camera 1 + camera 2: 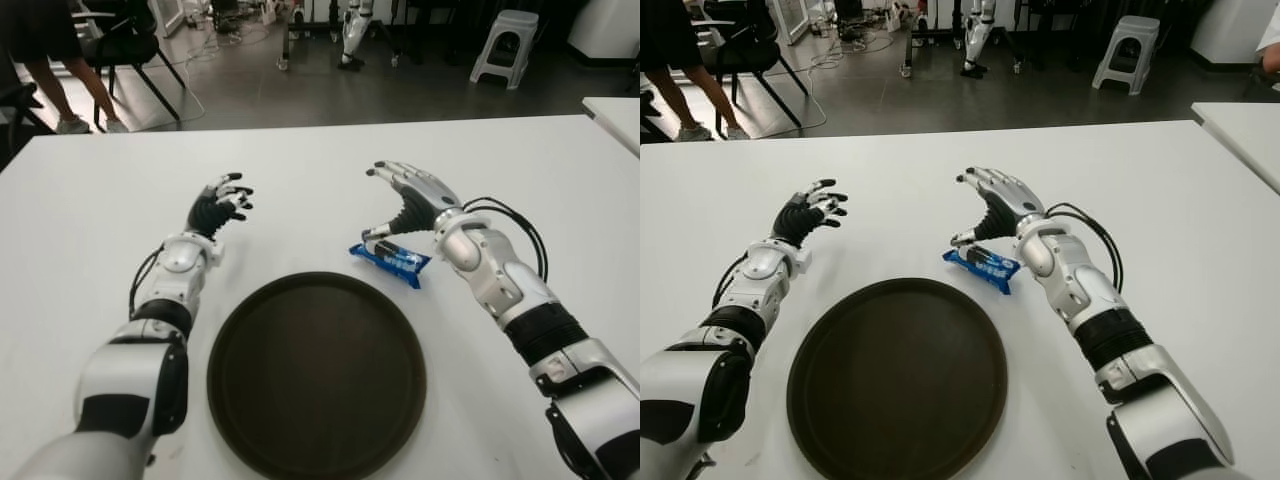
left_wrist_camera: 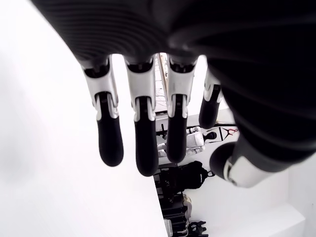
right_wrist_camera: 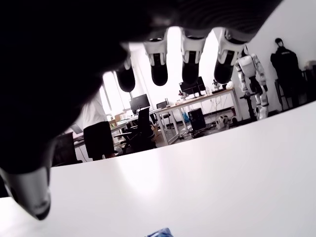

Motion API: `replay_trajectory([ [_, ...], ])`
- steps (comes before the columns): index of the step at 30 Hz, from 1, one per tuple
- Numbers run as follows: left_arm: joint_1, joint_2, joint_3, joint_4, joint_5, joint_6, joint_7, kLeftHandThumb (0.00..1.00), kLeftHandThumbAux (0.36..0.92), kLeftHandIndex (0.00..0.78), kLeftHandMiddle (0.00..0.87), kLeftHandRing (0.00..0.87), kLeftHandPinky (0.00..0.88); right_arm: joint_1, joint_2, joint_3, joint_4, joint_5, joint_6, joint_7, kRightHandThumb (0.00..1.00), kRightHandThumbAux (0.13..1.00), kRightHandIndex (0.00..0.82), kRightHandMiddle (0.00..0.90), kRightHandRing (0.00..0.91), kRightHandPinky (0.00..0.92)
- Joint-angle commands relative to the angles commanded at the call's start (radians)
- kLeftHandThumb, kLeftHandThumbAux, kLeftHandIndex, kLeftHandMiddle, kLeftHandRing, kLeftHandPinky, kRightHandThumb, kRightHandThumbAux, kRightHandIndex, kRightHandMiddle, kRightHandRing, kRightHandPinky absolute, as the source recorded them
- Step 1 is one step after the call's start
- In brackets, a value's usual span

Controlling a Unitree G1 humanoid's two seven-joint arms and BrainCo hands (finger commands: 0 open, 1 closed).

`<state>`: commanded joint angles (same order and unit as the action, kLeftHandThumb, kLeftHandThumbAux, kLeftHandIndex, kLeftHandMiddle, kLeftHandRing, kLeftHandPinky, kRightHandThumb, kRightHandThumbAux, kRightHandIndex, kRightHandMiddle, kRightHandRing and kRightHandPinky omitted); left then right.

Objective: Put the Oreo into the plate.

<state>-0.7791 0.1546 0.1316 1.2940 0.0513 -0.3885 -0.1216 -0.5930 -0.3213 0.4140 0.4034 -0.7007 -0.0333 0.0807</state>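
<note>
Though thumb perhaps touching — Oreo [image 1: 391, 261] ungrasped

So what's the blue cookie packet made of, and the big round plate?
The Oreo packet looks like thin shiny plastic wrap: it is glossy blue and crinkled at the ends. The plate looks like hard, matte, dark brown plastic or maybe wood; its rim shows only a soft sheen, so I can't be sure. The right hand hovers open over the packet, not gripping it.

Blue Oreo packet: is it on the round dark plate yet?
No. The blue Oreo packet lies on the white table beside the round dark plate, under the right robot hand.
</note>
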Motion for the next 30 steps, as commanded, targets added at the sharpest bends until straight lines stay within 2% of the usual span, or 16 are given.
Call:
replay_trajectory([
  [18,-0.001,0.000,0.006,0.002,-0.007,0.005,-0.001,0.268,0.621,0.185,0.323,0.381,0.435,0.063,-0.038,0.017,-0.211,-0.071,0.120,0.095,0.000,0.629,0.000,0.000,0.000,0.000],
  [30,0.000,-0.001,0.003,0.000,-0.005,0.000,0.000,0.267,0.616,0.184,0.328,0.386,0.436,0.048,-0.046,0.047,-0.228,-0.134,0.206,0.195,0.000,0.677,0.000,0.000,0.000,0.000],
])
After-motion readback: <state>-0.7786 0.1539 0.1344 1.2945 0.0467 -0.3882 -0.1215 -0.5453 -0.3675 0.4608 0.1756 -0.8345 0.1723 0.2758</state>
